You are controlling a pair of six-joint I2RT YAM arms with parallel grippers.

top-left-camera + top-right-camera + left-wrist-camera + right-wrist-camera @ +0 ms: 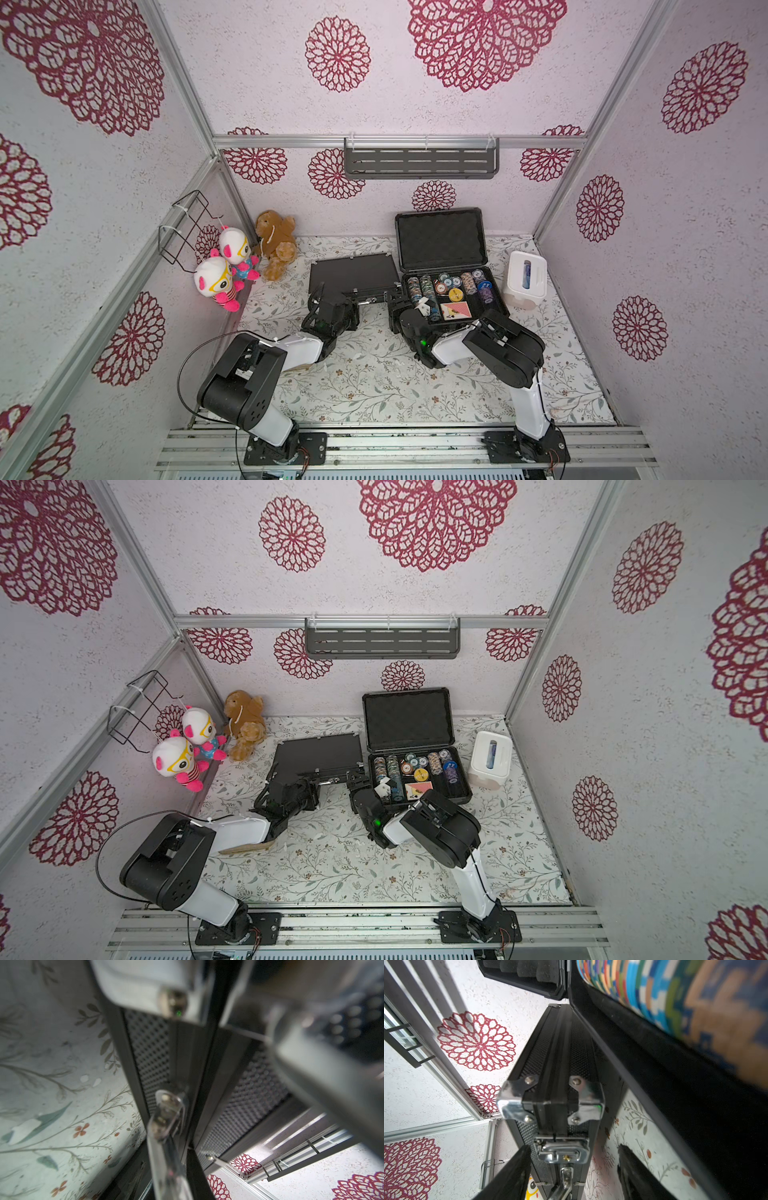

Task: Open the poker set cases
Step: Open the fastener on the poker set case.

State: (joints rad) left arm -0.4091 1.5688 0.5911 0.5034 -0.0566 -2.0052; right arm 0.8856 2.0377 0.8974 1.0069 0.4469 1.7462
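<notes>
Black case (440,241) open; slim case (353,270) shut, yet to open; left claw (321,293) clenched, right claw (574,1148) released astride its latch (563,1153).

Floral table (374,386), slim case (353,272), open case (440,241), tissue box (515,284)

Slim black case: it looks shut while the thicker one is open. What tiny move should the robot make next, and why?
Probably ease the open right jaws onto the silver latch and flip it up. The thicker case stands open, chips showing, but the slim black case lies flat with its lid down, and in the right wrist view that latch sits between the jaws, seemingly fastened.
</notes>
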